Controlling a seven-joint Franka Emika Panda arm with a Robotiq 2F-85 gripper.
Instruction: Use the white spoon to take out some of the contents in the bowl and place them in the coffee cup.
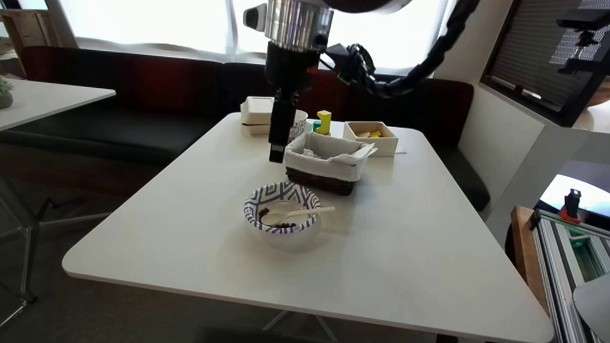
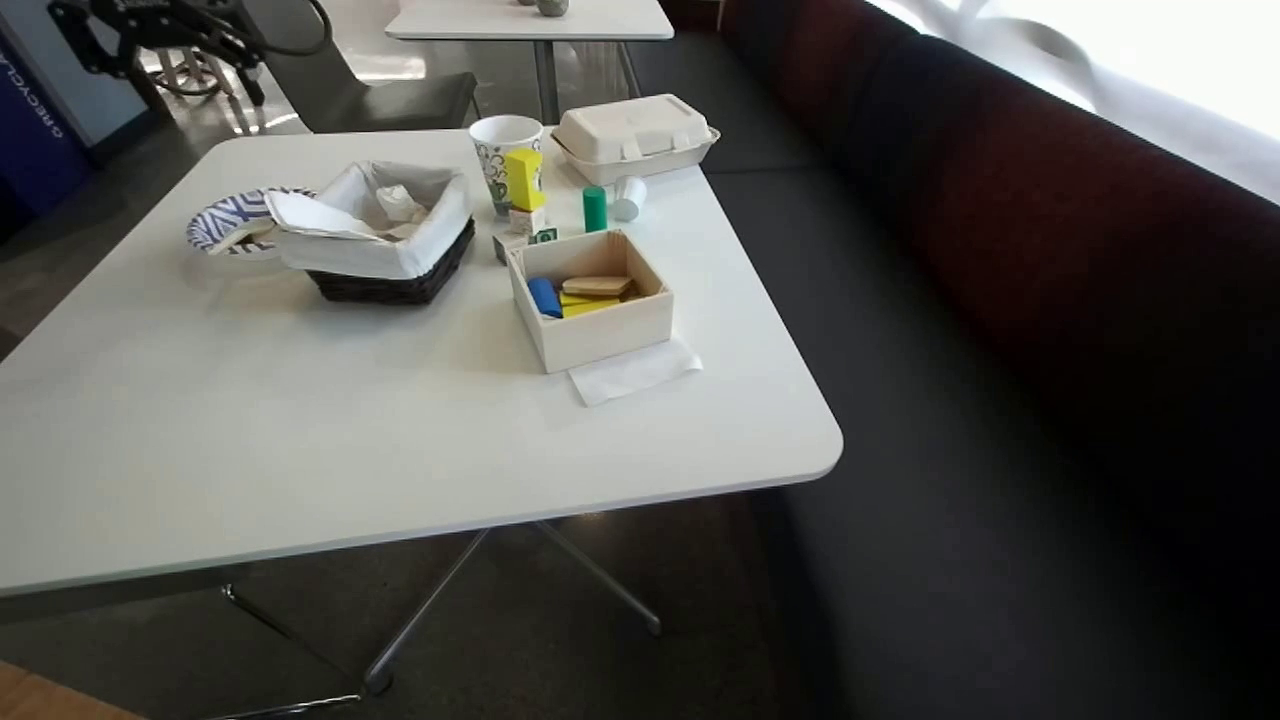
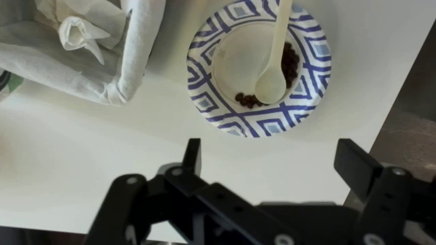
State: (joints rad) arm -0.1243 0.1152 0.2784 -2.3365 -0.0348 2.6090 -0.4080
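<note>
White spoon (image 3: 276, 57) is noted lying in the patterned paper bowl (image 3: 243, 56), wrist view: head at five o'clock beside small dark-brown pieces (image 3: 290, 64), handle laid across the rim near one o'clock. Gripper (image 3: 268, 148) fingers (image 3: 356, 166) are spread wide, nothing held. If the overhanging handle is pressed down during grasping, the presumably light bowl may be tipped and the pieces spilled.

Bowl (image 3: 242, 54): round, shallow, sitting upright, white with blue-violet geometric pattern. White spoon (image 3: 276, 63) lies in it, head inside, handle out over the rim. Contents (image 3: 290, 64): small dark-brown bits, either side of the spoon. Coffee cup (image 2: 490, 165): white, swirl-patterned, upright, well apart from the bowl.
</note>
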